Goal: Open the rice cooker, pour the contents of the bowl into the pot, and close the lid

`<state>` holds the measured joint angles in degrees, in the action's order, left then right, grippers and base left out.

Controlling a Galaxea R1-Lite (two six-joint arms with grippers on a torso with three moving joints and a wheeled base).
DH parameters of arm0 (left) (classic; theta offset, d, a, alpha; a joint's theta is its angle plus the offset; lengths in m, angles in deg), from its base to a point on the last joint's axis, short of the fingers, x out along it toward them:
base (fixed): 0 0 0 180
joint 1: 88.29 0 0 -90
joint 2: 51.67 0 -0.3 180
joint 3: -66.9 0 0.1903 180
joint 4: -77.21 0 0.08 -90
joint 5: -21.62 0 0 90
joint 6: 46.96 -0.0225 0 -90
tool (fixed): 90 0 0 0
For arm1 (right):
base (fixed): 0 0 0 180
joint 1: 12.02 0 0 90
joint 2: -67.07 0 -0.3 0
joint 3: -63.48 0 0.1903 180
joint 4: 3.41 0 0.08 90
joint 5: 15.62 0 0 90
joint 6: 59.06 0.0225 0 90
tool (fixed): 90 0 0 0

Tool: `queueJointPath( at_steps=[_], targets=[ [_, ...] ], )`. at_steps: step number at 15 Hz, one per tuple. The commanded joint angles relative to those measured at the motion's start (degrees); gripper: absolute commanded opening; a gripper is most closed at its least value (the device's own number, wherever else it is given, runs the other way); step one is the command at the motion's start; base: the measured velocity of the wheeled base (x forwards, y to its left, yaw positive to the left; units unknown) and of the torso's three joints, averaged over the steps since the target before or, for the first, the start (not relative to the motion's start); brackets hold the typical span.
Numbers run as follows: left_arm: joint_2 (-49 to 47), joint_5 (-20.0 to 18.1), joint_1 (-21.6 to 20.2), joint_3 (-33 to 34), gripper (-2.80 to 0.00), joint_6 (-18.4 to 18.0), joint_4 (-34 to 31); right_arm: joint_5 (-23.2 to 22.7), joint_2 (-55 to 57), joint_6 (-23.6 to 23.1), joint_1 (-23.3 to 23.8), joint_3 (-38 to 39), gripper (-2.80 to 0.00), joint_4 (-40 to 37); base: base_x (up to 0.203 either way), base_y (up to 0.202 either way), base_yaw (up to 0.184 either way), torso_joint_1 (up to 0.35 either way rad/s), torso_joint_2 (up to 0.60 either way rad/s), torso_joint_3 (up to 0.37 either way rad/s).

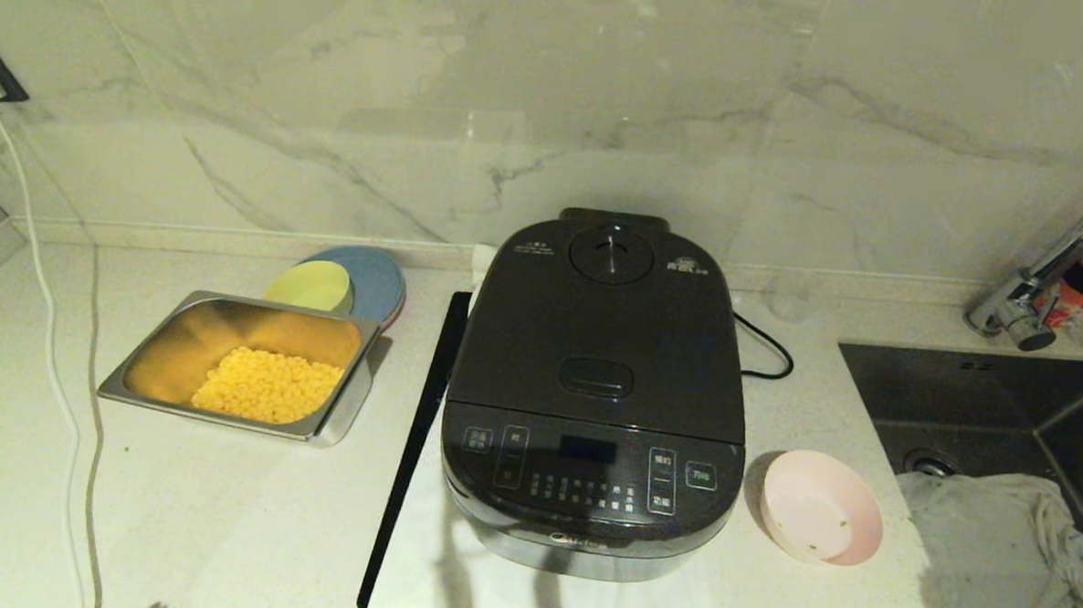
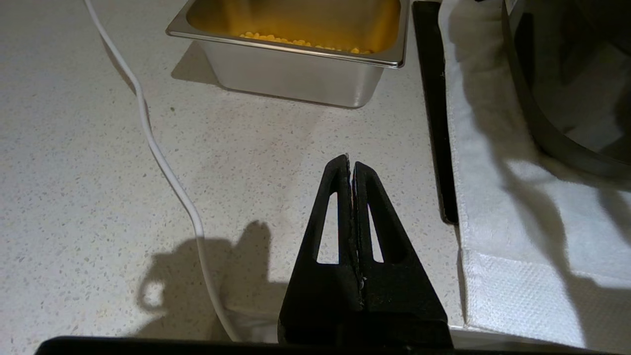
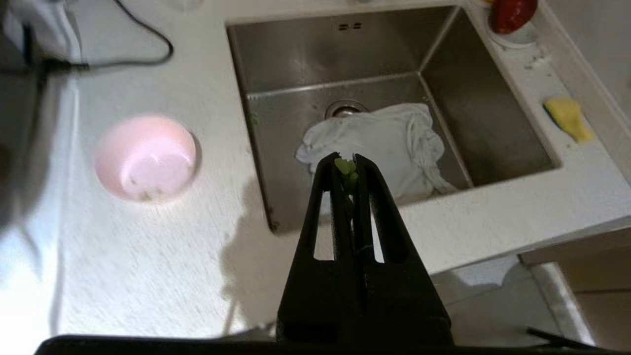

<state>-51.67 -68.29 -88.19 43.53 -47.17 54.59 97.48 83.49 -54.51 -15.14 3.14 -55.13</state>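
Observation:
The dark rice cooker [image 1: 597, 389] stands mid-counter with its lid [image 1: 604, 325] down, so the pot is hidden. To its right sits the small pink bowl [image 1: 820, 519], nearly bare inside, with only a few green specks [image 3: 145, 195] at the bottom. My right gripper [image 3: 346, 160] hangs above the counter's front edge by the sink, right of the bowl. It is shut, with green chopped bits [image 3: 345, 168] wedged between its tips. My left gripper [image 2: 351, 160] is shut on nothing, over bare counter left of the cooker. Neither gripper shows in the head view.
A steel tray [image 1: 208, 415] of yellow corn lies left of the cooker, with a yellow-green bowl [image 1: 309, 287] and blue plate [image 1: 380, 279] behind it. A white cable [image 1: 47, 319] runs down the far left. A black strip [image 1: 417, 426] edges the white towel [image 2: 517, 246]. The sink [image 1: 985, 396] holds a cloth [image 1: 997, 543].

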Motion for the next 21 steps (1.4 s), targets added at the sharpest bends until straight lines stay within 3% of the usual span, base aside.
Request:
queueJointPath(
  at_steps=[1,4,6,8,9,12,21],
  targets=[
    [0.0,-0.01,-0.01,0.53,-2.8,0.03,0.05,-2.71,-13.38,-4.55,2.22,7.12,-2.8,0.12,0.0,0.0,0.0,0.0,0.0,0.0],
    [0.0,-0.01,-0.01,0.53,-2.8,0.03,0.05,-5.51,-16.55,-8.8,2.92,18.95,-2.8,4.49,0.0,0.0,0.0,0.0,0.0,0.0],
    [0.0,-0.01,-0.01,0.53,-2.8,-0.03,0.05,-9.05,-16.52,-9.5,3.01,28.59,-2.8,16.68,0.0,0.0,0.0,0.0,0.0,0.0],
    [0.0,-0.01,-0.01,0.53,-2.8,0.03,0.05,-16.59,-16.53,-9.81,3.03,34.79,-2.8,29.42,0.0,0.0,0.0,0.0,0.0,0.0],
    [0.0,-0.01,-0.01,0.53,-2.8,0.03,0.05,-21.6,-16.57,-10.12,3.03,35.54,-2.8,29.73,0.0,0.0,0.0,0.0,0.0,0.0],
    [0.0,-0.01,-0.01,0.53,-2.8,0.12,0.05,-24.74,-16.36,-10.17,3.04,36.85,-2.8,26.75,0.0,0.0,0.0,0.0,0.0,0.0],
    [0.0,-0.01,-0.01,0.53,-2.8,0.03,0.05,-24.95,-16.0,-9.65,3.04,36.82,-2.8,27.24,0.0,0.0,0.0,0.0,0.0,0.0]
  ],
)
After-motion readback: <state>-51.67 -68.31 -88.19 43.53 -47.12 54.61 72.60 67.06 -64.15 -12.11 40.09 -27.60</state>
